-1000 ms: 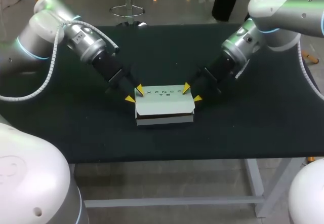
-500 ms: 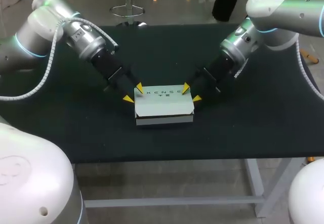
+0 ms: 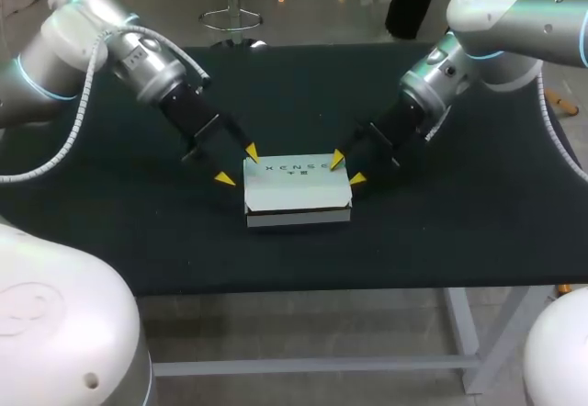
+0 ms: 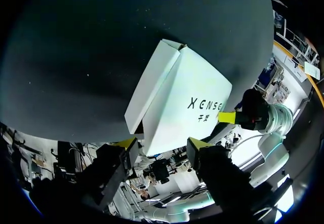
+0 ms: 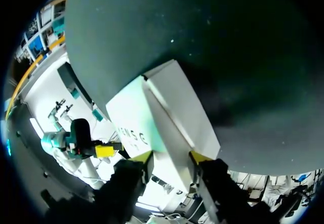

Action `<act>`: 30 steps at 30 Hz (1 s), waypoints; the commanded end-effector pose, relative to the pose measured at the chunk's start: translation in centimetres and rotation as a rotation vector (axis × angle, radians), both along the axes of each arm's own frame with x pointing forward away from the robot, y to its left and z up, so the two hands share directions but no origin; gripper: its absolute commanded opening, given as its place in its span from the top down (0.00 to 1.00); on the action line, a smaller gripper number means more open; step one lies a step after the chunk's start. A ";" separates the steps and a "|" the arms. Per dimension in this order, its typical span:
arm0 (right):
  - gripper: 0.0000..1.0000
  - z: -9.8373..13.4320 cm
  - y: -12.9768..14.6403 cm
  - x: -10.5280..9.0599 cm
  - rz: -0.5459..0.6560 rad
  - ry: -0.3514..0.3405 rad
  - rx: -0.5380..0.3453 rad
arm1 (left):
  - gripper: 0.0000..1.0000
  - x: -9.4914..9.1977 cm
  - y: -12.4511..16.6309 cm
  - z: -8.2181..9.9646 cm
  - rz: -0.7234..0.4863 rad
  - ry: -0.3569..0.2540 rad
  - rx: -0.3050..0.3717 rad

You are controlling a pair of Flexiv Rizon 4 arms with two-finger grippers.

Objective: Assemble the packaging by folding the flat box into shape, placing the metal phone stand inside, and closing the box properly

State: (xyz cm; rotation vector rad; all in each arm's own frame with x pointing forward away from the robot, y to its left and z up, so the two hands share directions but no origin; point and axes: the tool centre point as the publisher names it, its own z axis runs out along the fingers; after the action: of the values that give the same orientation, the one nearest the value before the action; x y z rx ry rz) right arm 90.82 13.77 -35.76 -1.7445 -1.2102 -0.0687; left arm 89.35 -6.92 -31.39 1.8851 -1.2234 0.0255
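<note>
The white box (image 3: 296,186) lies shut in the middle of the black table (image 3: 459,231), printed lid up. My left gripper (image 3: 237,166) is at the box's back left corner, open: one tip rests by the corner, the other hangs clear to the left. In the left wrist view the box (image 4: 182,97) reaches in between the spread fingers of that gripper (image 4: 163,144). My right gripper (image 3: 347,169) straddles the box's right end, shut on it. The right wrist view has the box (image 5: 172,112) filling the gap of that gripper (image 5: 169,157). No phone stand is in view.
Bare black tabletop surrounds the box on all sides. The table's front edge (image 3: 303,288) runs a short way before the box. Both arms slant in from the back corners.
My left gripper's fingers have spread wider, and its outer tip has swung left, away from the box. The left arm drew back a little. The box and right gripper stayed put.
</note>
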 end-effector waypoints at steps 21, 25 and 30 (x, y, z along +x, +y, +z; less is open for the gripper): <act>0.51 -0.2 0.1 0.2 0.004 0.003 0.002 | 0.18 -1.1 -0.1 3.9 -0.117 -0.144 0.063; 0.53 -0.2 0.1 0.2 0.004 0.003 0.002 | 0.17 -1.1 -0.2 4.1 -0.134 -0.156 0.065; 0.56 -0.2 0.1 0.2 0.004 0.003 0.002 | 0.15 -0.8 -0.2 4.2 -0.159 -0.160 0.056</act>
State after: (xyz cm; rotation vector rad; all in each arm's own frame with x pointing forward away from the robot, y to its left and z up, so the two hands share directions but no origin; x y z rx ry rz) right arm 90.85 13.82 -35.74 -1.7442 -1.2102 -0.0697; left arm 88.24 -7.15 -27.37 1.8661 -1.4851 0.0690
